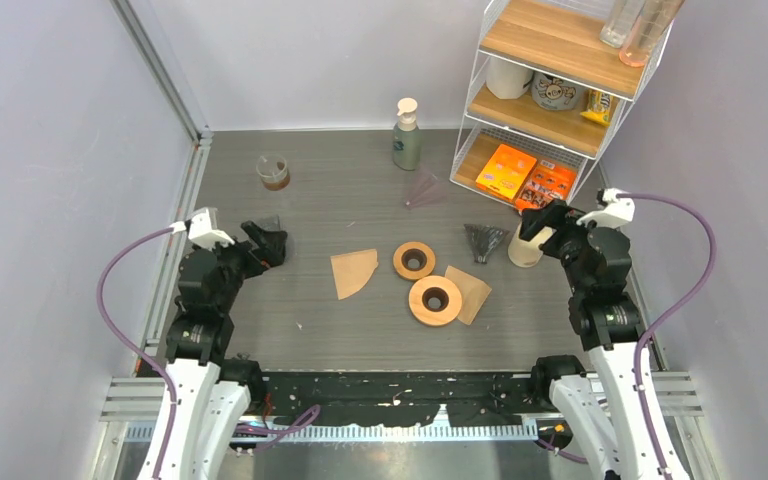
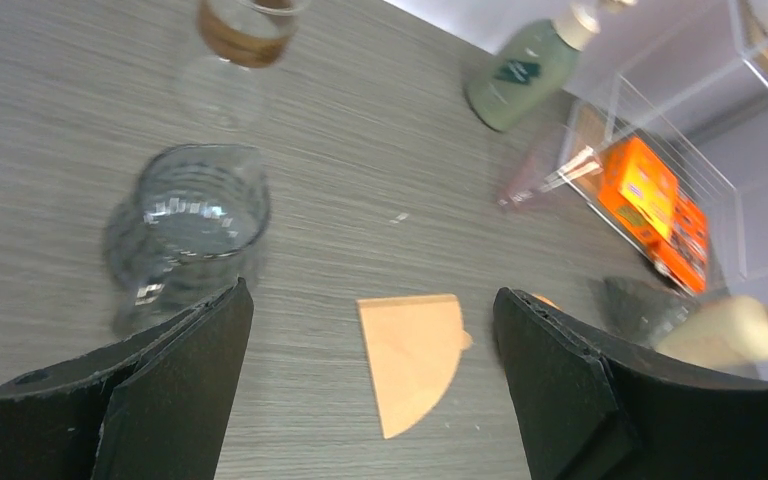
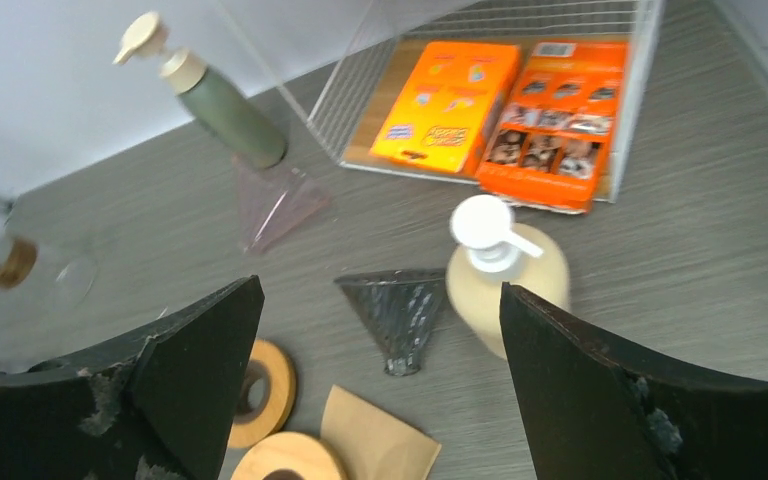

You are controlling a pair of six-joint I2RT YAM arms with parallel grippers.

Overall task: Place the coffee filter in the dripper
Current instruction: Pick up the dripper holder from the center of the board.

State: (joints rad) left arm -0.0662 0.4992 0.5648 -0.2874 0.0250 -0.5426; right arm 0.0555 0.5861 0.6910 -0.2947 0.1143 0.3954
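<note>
Though wide open, both tools empty

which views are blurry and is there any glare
Top external: sharp and evenly lit, with only soft shadows on the table. Left wrist: blur smears the orange boxes and the cream pump bottle toward the right edge, and there are bright glints on the glass pitcher. Right wrist: mild blur throughout, worst on the small glass at the left edge.
</note>
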